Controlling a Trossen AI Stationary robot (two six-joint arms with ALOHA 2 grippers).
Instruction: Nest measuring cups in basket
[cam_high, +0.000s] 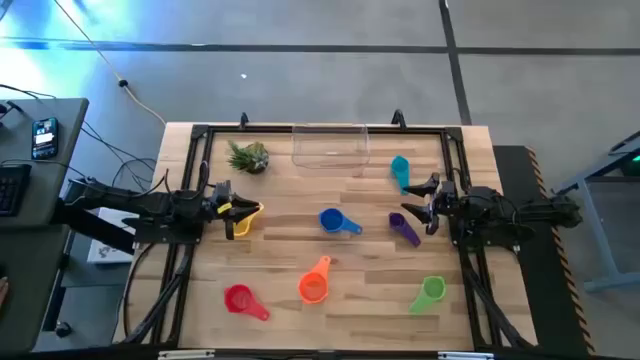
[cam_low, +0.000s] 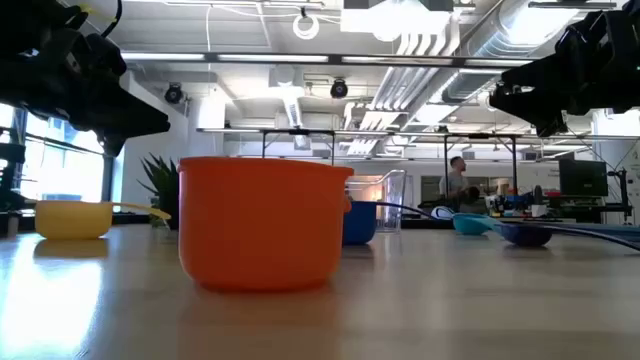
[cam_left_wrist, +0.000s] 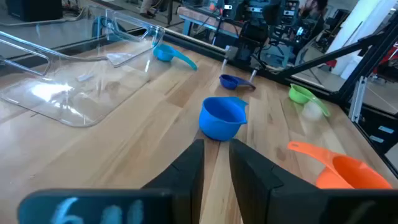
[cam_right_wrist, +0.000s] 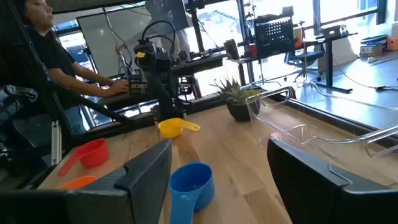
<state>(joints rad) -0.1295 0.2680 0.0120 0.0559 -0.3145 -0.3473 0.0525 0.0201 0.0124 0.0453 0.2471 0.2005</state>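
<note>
The basket (cam_high: 330, 146) sits at the table's far edge. The cups lie scattered across the middle, with bare wood (cam_high: 290, 200) before the basket. The left gripper (cam_high: 232, 208) hovers nearly closed, empty, above the yellow cup (cam_high: 243, 222). The right gripper (cam_high: 424, 203) hangs wide open, empty, near the purple cup (cam_high: 403, 227).

Spiky plant (cam_high: 248, 156) stands at bench (cam_high: 300, 250) far-left corner. Phone (cam_high: 43, 137) lies on side desk. Person (cam_right_wrist: 56, 56) seated beyond.
</note>
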